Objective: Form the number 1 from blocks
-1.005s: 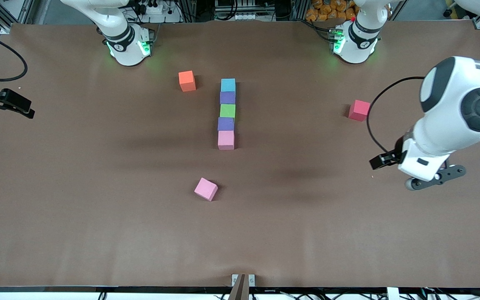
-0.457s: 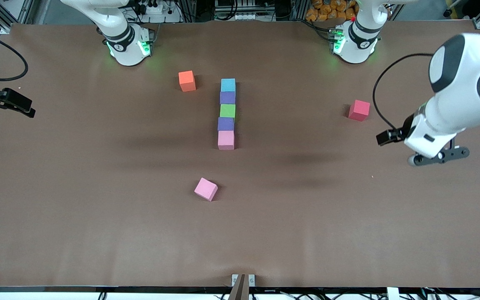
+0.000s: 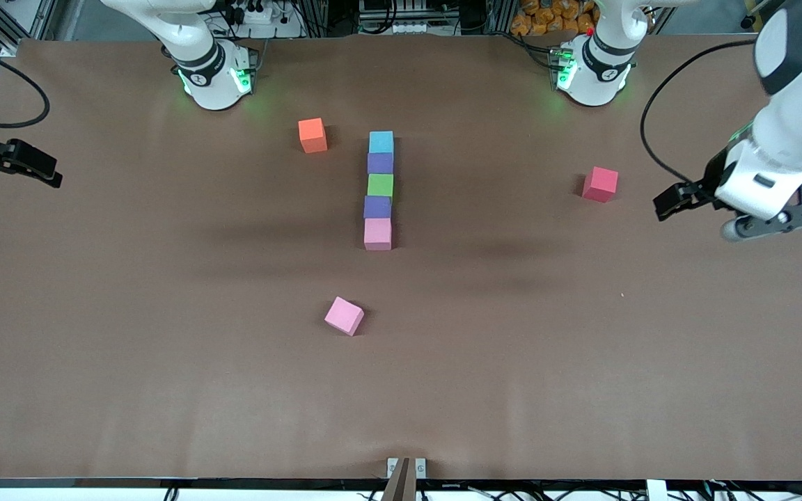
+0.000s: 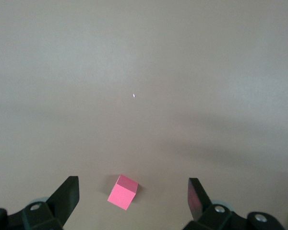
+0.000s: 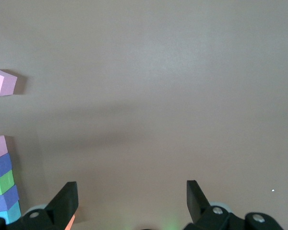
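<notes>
- Blocks (image 3: 379,189) stand in one touching column mid-bench; loose pink cube (image 3: 344,316) lies nearer the camera, apart.
- Left tool (image 4: 133,197) and right tool (image 5: 132,199): both wide, empty, at bench ends.
- Risk: a careless reach for the pink cube could knock the column askew.

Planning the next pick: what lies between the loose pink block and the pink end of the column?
Nothing: in the front view only bare table separates the loose pink block from the column's pink block.

High front overview, two downward wrist views
</notes>
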You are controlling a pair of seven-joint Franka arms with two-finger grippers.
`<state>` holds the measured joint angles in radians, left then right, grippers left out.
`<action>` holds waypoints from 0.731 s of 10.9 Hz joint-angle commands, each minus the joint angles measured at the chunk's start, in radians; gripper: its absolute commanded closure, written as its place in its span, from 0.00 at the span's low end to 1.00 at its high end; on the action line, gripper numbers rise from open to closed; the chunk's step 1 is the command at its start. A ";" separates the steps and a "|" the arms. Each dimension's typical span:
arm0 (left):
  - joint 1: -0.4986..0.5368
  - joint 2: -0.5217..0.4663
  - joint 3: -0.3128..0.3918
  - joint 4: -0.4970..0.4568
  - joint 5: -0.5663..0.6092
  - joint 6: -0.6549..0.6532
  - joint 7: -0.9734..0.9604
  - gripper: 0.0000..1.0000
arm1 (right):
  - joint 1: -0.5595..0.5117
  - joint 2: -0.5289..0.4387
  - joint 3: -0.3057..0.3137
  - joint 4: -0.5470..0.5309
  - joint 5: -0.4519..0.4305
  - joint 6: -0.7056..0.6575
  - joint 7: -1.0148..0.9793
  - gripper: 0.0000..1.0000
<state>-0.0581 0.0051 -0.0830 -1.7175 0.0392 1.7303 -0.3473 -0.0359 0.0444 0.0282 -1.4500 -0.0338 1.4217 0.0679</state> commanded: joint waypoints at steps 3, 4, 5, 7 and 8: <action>0.000 -0.011 0.017 0.130 -0.010 -0.090 0.183 0.00 | -0.010 -0.011 0.013 0.008 0.002 -0.017 -0.013 0.00; 0.000 -0.013 0.017 0.134 -0.019 -0.104 0.195 0.00 | -0.010 -0.009 0.013 0.008 0.003 -0.015 -0.013 0.00; 0.001 -0.011 0.017 0.154 -0.021 -0.136 0.201 0.00 | -0.009 -0.009 0.013 0.008 0.003 -0.015 -0.013 0.00; 0.006 -0.002 0.014 0.199 -0.022 -0.190 0.203 0.00 | -0.007 -0.024 0.012 0.000 0.003 -0.004 -0.013 0.00; 0.012 0.015 0.012 0.229 -0.024 -0.218 0.205 0.00 | -0.004 -0.040 0.012 -0.009 0.003 0.009 -0.013 0.00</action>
<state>-0.0550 -0.0067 -0.0725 -1.5478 0.0392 1.5642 -0.1756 -0.0346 0.0369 0.0312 -1.4498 -0.0335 1.4248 0.0669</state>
